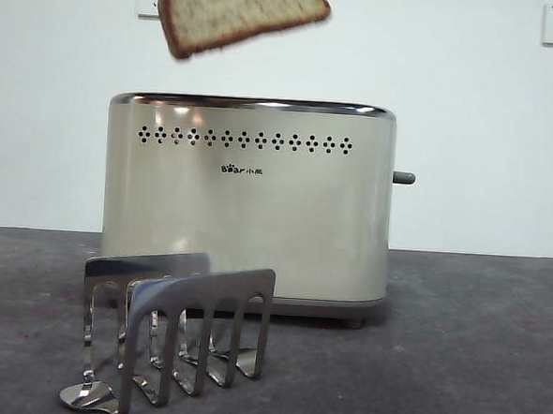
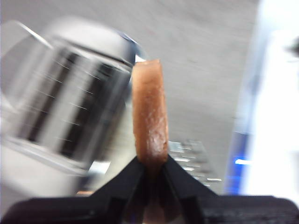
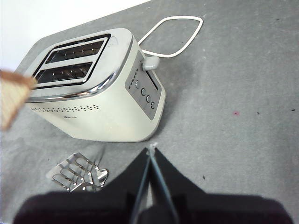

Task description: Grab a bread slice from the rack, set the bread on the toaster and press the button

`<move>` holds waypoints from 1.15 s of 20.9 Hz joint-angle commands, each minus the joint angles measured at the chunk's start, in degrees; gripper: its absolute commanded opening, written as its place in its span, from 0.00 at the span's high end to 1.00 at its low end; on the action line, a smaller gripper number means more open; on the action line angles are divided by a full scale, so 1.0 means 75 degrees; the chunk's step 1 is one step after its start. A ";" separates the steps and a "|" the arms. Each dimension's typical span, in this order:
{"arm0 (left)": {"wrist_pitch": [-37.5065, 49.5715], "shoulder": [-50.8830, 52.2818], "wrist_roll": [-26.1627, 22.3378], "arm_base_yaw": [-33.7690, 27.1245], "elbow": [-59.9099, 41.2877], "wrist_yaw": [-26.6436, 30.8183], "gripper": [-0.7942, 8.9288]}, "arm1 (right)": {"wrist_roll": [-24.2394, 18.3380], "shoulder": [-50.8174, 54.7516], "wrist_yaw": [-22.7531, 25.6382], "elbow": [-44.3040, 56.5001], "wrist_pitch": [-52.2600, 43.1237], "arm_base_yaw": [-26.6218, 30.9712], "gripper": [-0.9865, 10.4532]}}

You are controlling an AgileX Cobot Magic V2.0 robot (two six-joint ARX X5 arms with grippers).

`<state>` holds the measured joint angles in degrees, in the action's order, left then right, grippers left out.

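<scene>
1. Gripping the large slice of bread (image 2: 149, 116) w/ dark brown crust & speckled tan crumb, our left gripper (image 2: 152, 170) has both black jaws pinched onto the slice's crust edge; the wrist pic is blurred.
2. From the front we see the slice (image 1: 240, 12) tilted in the air, well above the toaster & toward its left end, not touching it. Its top is cut off by the frame; no gripper shows in that view.
3. We see the boxy cream toaster (image 1: 249, 201) w/ chrome top rim standing on the dark grey table (image 1: 474, 350), both slots (image 3: 70, 60) showing nothing inside in our right wrist view.
4. Small dark grey lever button (image 1: 404, 177) sticks out of the toaster's narrow right side, high up.
5. Shiny steel toast rack (image 1: 170, 337) w/ slotted arched dividers stands in front of the toaster, near its left half, w/ no bread in it.
6. Our right gripper (image 3: 152, 154) hangs high over the table beside the toaster's control end, jaws pressed together w/ nothing between, apart from everything.
7. White cable (image 3: 173, 37) loops on the table behind the toaster.
</scene>
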<state>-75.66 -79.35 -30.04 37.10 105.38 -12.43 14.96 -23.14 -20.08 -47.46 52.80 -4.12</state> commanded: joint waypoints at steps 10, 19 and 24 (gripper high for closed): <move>0.0035 -0.0105 -0.3104 0.0259 0.0504 0.0472 0.93 | -0.0096 -0.0213 0.0332 -0.0023 -0.0044 -0.0003 0.91; 0.0685 -0.0329 -0.3672 0.0259 0.0504 0.1209 0.93 | -0.0300 -0.0452 0.0332 -0.0023 -0.0064 -0.0003 0.91; 0.0697 -0.0466 -0.3873 0.0259 0.0504 0.1265 0.93 | -0.0455 -0.0452 0.0332 -0.0023 -0.0082 -0.0003 0.91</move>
<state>-70.76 -82.15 -57.93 39.03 109.10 -2.90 12.56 -26.55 -17.80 -47.46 52.69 -4.12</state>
